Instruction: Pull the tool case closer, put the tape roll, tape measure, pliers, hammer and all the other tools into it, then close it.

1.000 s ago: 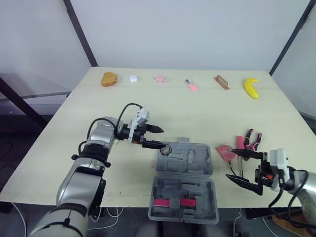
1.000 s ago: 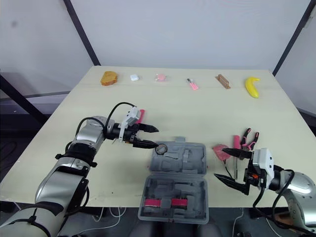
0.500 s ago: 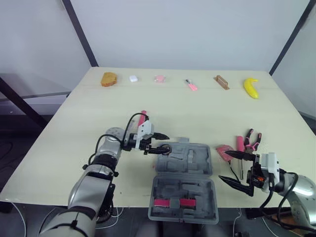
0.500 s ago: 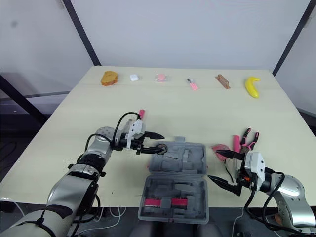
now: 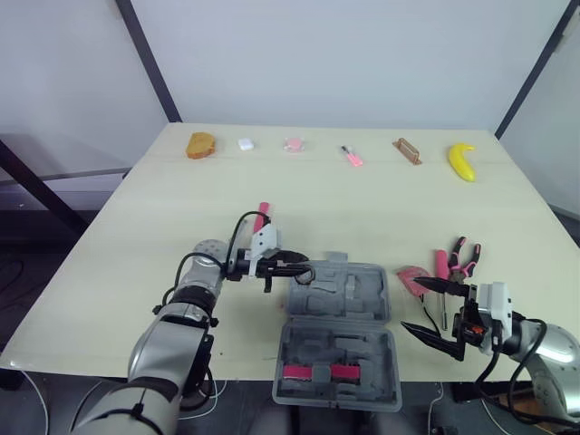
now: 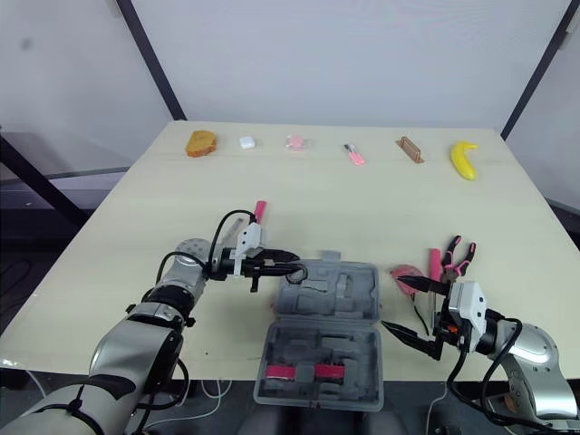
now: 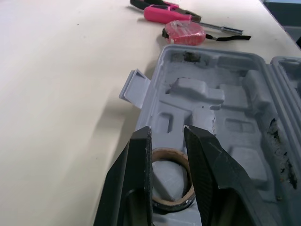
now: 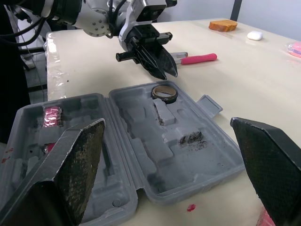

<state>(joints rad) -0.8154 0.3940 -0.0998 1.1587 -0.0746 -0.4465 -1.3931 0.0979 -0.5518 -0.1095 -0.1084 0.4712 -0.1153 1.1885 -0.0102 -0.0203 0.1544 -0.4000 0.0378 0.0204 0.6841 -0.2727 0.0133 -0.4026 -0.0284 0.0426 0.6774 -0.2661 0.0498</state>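
Head view: my left tool hovers over the open case's corner. My right tool gapes wide and empty, with pliers just beyond it.

Left wrist: fingers slightly apart, tape roll seated beneath them. A careless lift could snag it out.

Right wrist: a pink handle lies behind the left tool, and nothing blocks it.

matt grey moulded plastic tool case, cardboard-look tape roll, smooth pale matt table
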